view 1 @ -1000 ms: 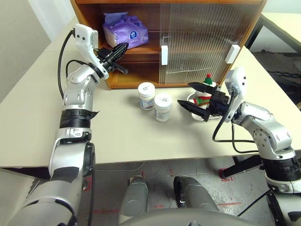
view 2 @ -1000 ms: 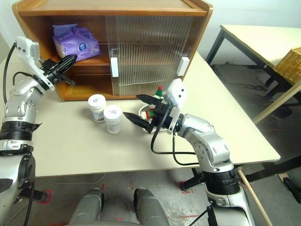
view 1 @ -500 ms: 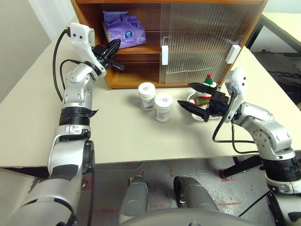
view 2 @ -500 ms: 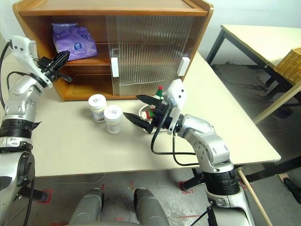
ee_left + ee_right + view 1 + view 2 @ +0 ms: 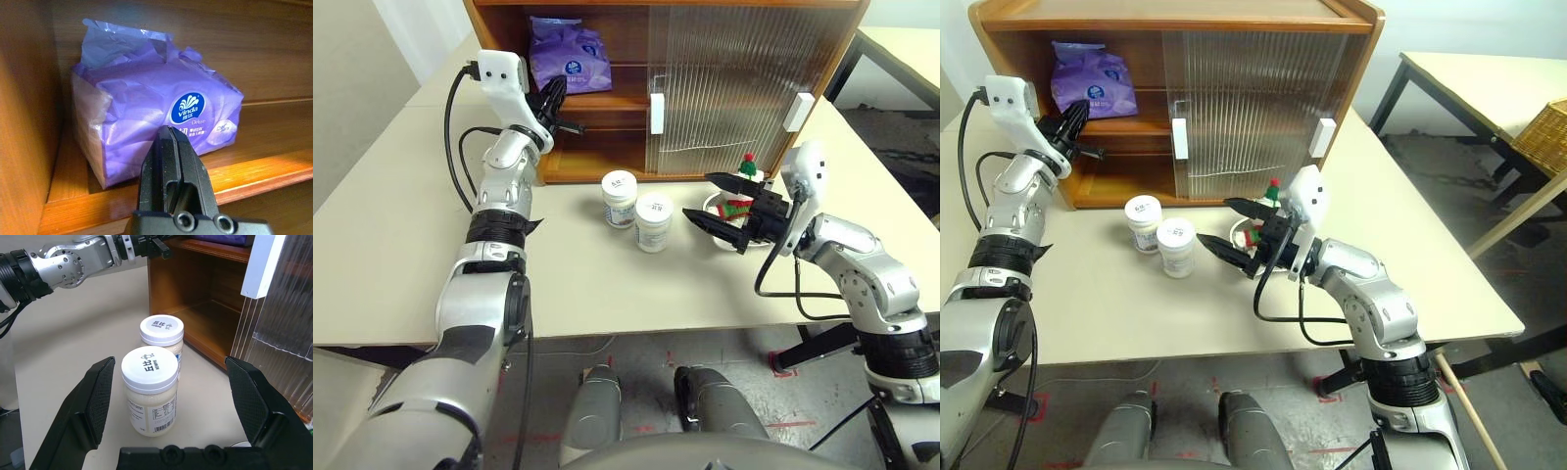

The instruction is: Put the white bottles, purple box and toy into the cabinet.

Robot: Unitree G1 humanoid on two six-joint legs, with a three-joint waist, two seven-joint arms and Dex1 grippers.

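Fingers, left gripper (image 5: pixel 172 147): pressed together, empty, tips just short of purple box (image 5: pixel 151 115).
Fingers, right gripper (image 5: pixel 173 396): spread wide, empty, facing two white bottles (image 5: pixel 149 389), upright on worktop (image 5: pixel 607 284).
Purple box: cabinet (image 5: pixel 724 108) upper shelf, far left, logo side facing out.

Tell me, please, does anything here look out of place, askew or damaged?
Nothing looks damaged or spilled. The purple box sits on the cabinet shelf; both white bottles stand upright on the table, and the toy remains outside.
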